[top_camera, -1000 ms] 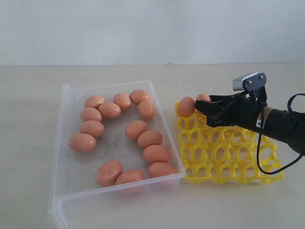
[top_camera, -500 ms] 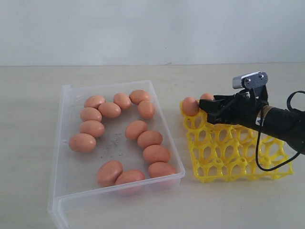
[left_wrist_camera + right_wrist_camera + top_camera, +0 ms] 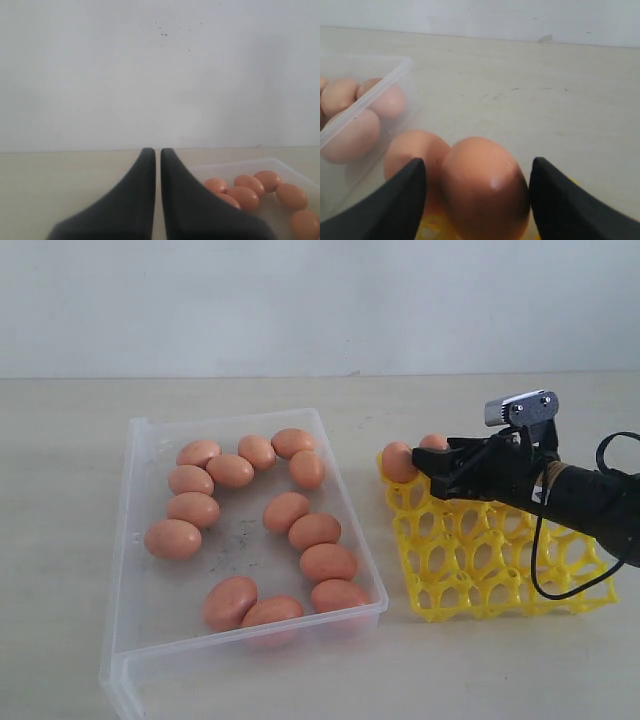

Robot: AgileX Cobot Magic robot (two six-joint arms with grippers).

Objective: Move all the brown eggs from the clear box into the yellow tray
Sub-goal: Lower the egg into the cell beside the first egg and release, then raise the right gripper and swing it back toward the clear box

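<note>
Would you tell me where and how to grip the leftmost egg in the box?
Take the leftmost egg across its narrow middle, coming straight down from above. It lies on its side, long axis roughly across the view, with bare box floor in front; a neighbour sits close behind, so room there looks tight.

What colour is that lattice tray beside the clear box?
Bright yellow; the yellow tray shows best in the exterior view.

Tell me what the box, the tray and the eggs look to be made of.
Clear box: thin transparent plastic, glossy; the table shows through its walls and floor, which carries dark scuffs. Yellow tray: moulded plastic, probably rigid, smooth with a slight sheen; an open lattice of one even colour. Brown eggs: smooth shell with a small highlight; real or imitation cannot be told.
</note>
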